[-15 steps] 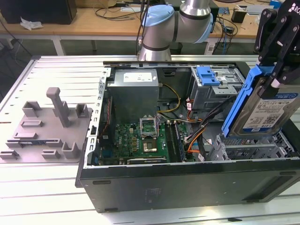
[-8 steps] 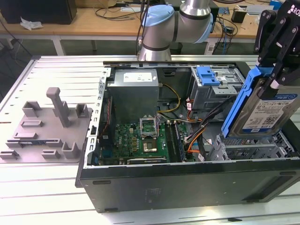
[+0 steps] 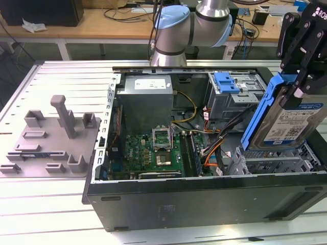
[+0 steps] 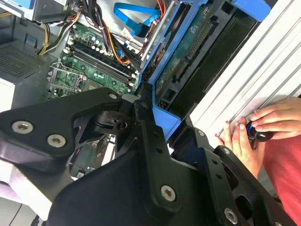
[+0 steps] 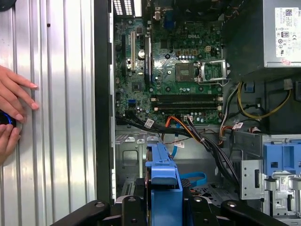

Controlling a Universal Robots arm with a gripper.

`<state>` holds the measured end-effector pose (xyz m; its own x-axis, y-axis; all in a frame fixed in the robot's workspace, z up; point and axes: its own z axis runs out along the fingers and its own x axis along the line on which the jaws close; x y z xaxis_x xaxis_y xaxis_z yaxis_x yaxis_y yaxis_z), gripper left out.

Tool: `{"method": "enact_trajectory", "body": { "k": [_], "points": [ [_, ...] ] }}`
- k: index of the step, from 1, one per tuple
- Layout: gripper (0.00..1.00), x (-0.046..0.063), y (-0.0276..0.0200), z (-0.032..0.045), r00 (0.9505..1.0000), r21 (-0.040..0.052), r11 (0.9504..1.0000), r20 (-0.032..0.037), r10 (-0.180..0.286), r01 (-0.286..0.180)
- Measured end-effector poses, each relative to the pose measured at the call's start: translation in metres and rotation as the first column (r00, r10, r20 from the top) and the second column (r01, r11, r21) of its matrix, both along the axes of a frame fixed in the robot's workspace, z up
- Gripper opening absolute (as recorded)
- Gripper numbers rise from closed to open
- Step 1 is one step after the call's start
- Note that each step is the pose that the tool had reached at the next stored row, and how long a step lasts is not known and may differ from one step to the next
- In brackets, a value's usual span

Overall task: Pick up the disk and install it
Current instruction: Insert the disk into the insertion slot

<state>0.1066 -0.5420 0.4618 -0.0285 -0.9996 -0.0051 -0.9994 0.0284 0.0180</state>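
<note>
The disk (image 3: pixel 288 125), silver with a white-and-blue label and a blue plastic frame, hangs tilted on edge over the open computer case (image 3: pixel 204 196), at the exterior view's right. My gripper (image 3: pixel 299 84) is around its upper edge. The disk's blue frame (image 5: pixel 163 174) shows end-on between the black fingers in the first wrist view, above a grey metal bay (image 5: pixel 134 160) at the case's corner. Its green circuit-board underside (image 4: pixel 188 42) shows in the second wrist view.
Inside the case are the motherboard (image 3: pixel 153 150), bundled cables (image 5: pixel 207 141), the grey power supply box (image 3: pixel 145 97) and a drive cage with a blue latch (image 3: pixel 230 84). A grey fixture plate (image 3: pixel 51 138) lies outside on the table. A person's hands (image 5: pixel 11 108) rest on the table.
</note>
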Motion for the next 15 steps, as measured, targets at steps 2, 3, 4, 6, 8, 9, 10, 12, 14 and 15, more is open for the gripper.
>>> {"method": "enact_trajectory", "body": {
  "k": [2,3,4,6,8,9,10,12,14,15],
  "points": [
    [0.37,0.0000,0.0000,-0.0004,1.0000,0.0001,1.0000,0.0000,0.000,0.000],
    [0.37,0.0000,0.0000,-0.0009,1.0000,0.0000,1.0000,0.0000,0.000,0.000],
    [0.37,0.0001,0.0000,-0.0012,1.0000,0.0000,1.0000,0.0000,0.000,0.000],
    [0.37,0.0003,0.0000,-0.0018,1.0000,0.0001,1.0000,-0.0001,0.000,0.000],
    [0.37,0.0004,0.0000,-0.0025,1.0000,0.0000,1.0000,0.0000,0.000,0.000],
    [0.37,0.0005,0.0000,-0.0029,1.0000,0.0001,1.0000,0.0000,0.000,0.000],
    [0.37,0.0005,0.0000,-0.0031,1.0000,0.0000,1.0000,0.0000,0.000,0.000],
    [0.37,0.0006,0.0000,-0.0037,1.0000,0.0001,1.0000,0.0000,0.000,0.000],
    [0.37,0.0006,0.0000,-0.0043,1.0000,0.0001,1.0000,0.0000,0.000,0.000],
    [0.37,0.0008,0.0000,-0.0047,1.0000,0.0000,1.0000,0.0000,0.000,0.000]
  ]
}}
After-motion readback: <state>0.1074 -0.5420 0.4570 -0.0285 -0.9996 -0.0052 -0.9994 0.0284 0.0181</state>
